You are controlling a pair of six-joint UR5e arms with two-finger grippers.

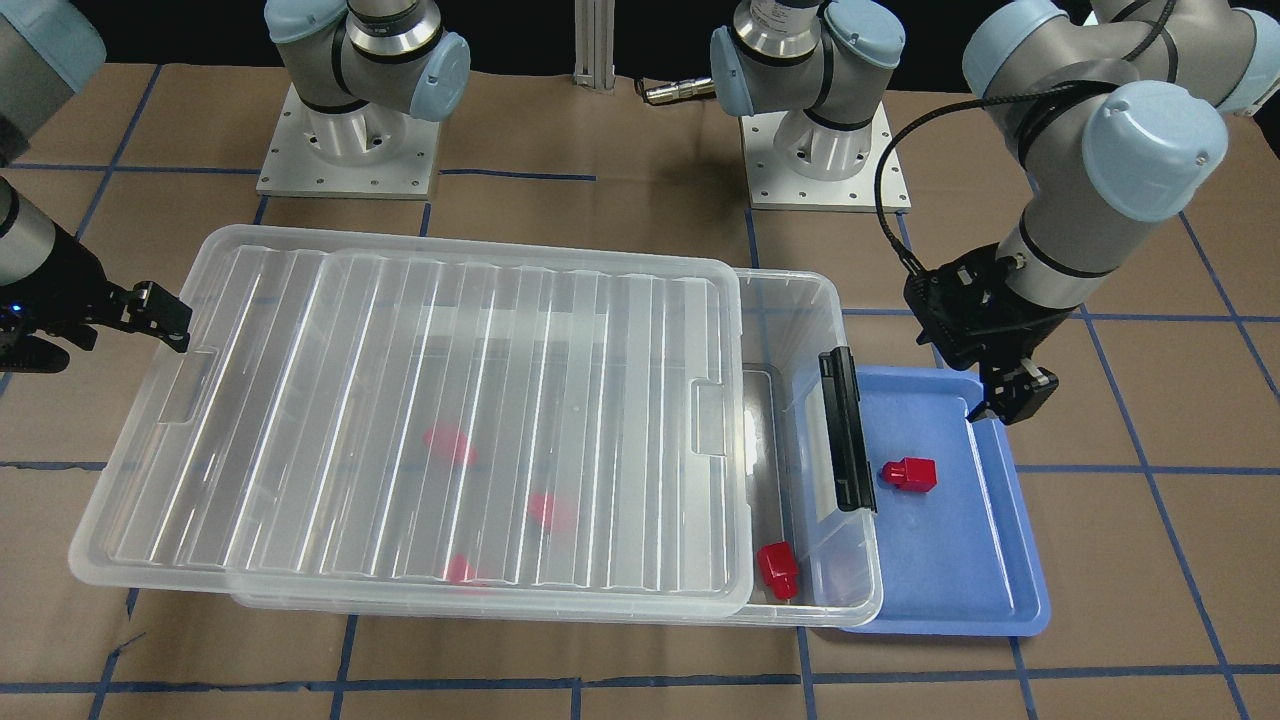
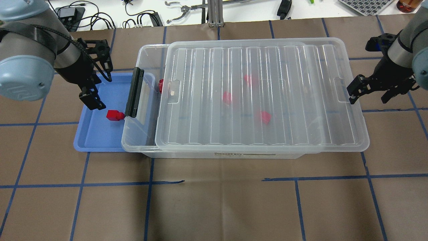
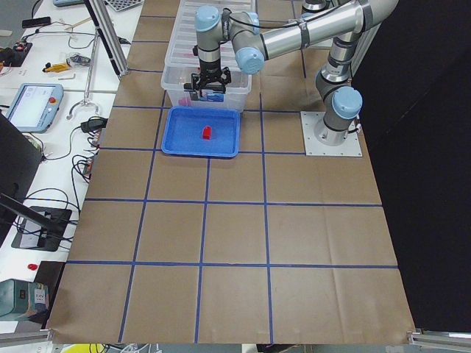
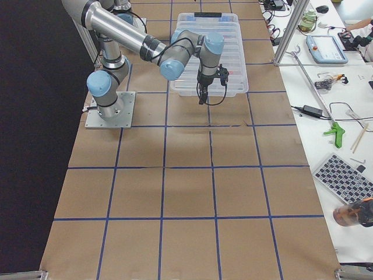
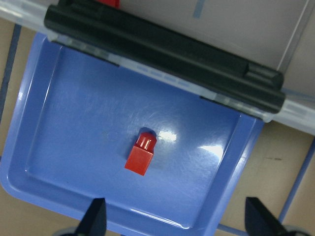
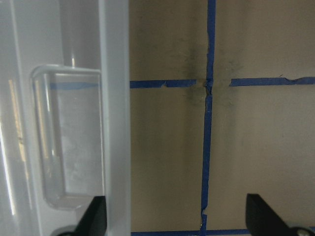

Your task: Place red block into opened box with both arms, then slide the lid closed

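The clear box (image 2: 142, 134) lies across the table with its ribbed lid (image 2: 260, 57) slid toward my right, leaving a gap at the black latch (image 2: 133, 92) end. One red block (image 2: 115, 115) lies in the blue tray (image 2: 97, 137), under my open, empty left gripper (image 2: 100, 83), and shows centred in the left wrist view (image 5: 141, 155). Another red block (image 2: 161, 85) sits in the box's uncovered gap. Several more blur through the lid. My right gripper (image 2: 371, 93) is open at the lid's right end, beside its tab (image 6: 69, 137).
The blue tray (image 1: 960, 580) sits partly under the box's latch end. Brown paper with blue tape lines covers the table. Both arm bases (image 1: 345, 150) stand at the back. Cables and tools lie on benches beyond the far edge.
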